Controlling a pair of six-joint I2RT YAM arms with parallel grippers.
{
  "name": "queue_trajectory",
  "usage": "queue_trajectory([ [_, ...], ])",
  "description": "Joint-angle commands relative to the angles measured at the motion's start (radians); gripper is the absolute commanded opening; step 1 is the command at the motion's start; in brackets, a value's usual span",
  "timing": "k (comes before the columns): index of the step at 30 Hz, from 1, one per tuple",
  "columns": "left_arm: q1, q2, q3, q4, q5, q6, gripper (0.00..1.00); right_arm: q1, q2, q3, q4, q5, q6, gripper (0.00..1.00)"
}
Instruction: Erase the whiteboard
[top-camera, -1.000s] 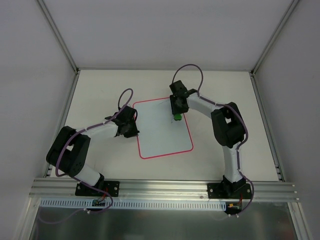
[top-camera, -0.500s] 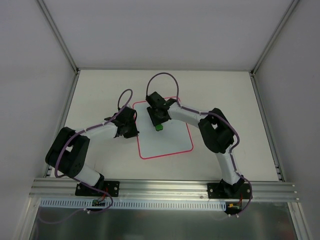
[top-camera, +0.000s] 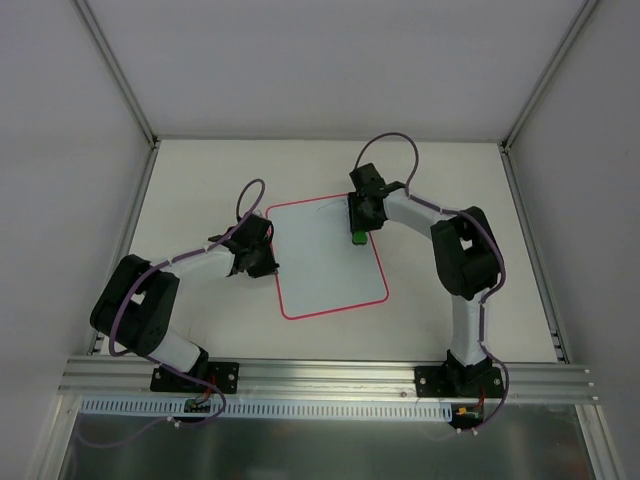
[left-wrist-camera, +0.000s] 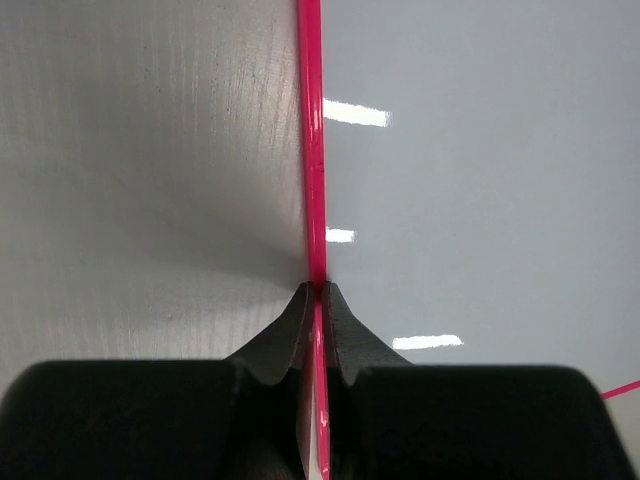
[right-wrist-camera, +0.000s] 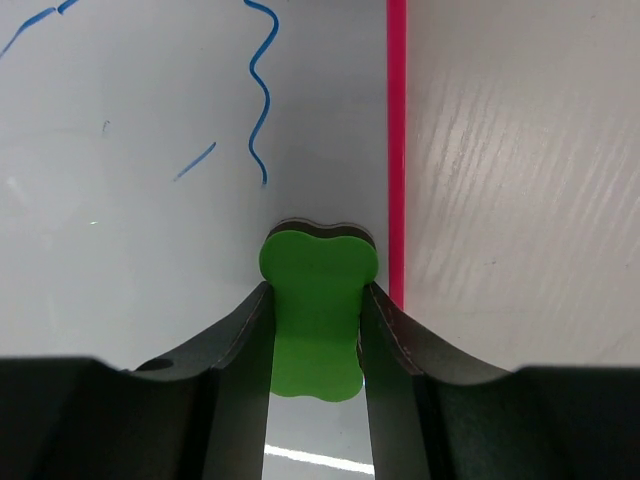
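I'm watching the flat white whiteboard (top-camera: 325, 270), thin pink rim and rounded corners, lying mid-way across the pale table (top-camera: 200, 180). The right gripper (right-wrist-camera: 317, 287) is clamping a small lobed green block (right-wrist-camera: 317, 320) against the board, close to its right rim and just below the blue pen squiggles (right-wrist-camera: 262, 90). The left gripper (left-wrist-camera: 316, 292) is pinching the board's left rim, its jaws closed on it.

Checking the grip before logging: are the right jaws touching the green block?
Touching. The right wrist view shows the right gripper with both jaws pressed against the green block.
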Motion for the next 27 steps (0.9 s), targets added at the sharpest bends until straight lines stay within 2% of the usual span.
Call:
queue_trajectory([
  [1,0.002,0.032,-0.065,-0.171,0.010,0.014,0.00,0.040,0.083,0.003,-0.117,0.024,-0.012,0.00],
  [9,0.003,0.032,-0.066,-0.171,0.013,0.014,0.00,0.172,0.121,0.080,-0.169,-0.007,-0.015,0.00],
  [14,0.003,0.025,-0.069,-0.171,0.017,0.012,0.00,0.178,0.106,0.042,-0.163,-0.005,0.002,0.00],
  [27,0.003,-0.120,-0.198,-0.197,0.161,0.031,0.00,0.212,-0.133,-0.308,-0.120,-0.051,0.048,0.00],
])
